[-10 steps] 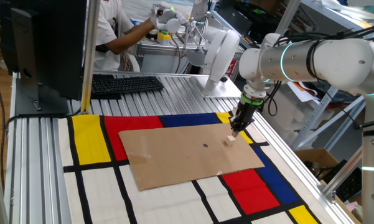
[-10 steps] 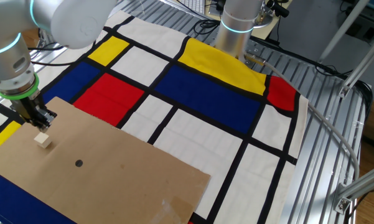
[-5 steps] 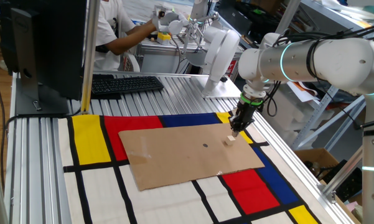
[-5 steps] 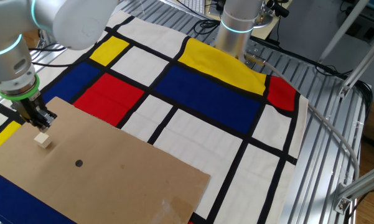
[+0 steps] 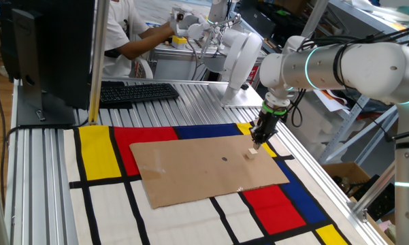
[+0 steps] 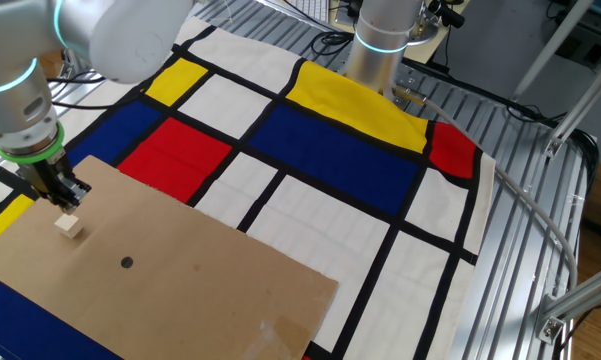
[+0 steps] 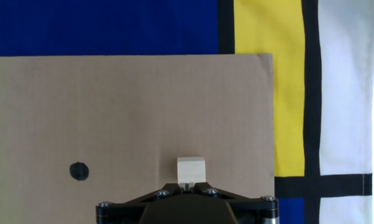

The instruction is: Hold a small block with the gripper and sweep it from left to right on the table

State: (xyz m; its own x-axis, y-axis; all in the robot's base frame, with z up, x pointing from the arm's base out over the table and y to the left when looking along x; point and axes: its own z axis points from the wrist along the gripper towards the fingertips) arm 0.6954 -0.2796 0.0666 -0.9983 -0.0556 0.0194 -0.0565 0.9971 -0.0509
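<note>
The small block [image 5: 251,154], a tiny pale cube, lies on the brown cardboard sheet [image 5: 204,170] of the table, near the sheet's right end. My gripper [image 5: 256,141] hangs just above and behind it, shut, with nothing between its fingers. In the other fixed view the gripper [image 6: 71,200] stands a little off the block [image 6: 70,227]. The hand view shows the block [image 7: 191,170] resting on the cardboard just beyond my closed gripper [image 7: 187,185].
A dark dot mark [image 7: 79,171] sits on the cardboard left of the block. The coloured mat [image 6: 320,150] surrounds the sheet. A keyboard [image 5: 137,91], a monitor [image 5: 41,47] and a person [image 5: 133,34] are at the back, with a second arm's base [image 6: 380,45].
The gripper has shifted only very slightly above the block and stays shut. The block lies where it was.
</note>
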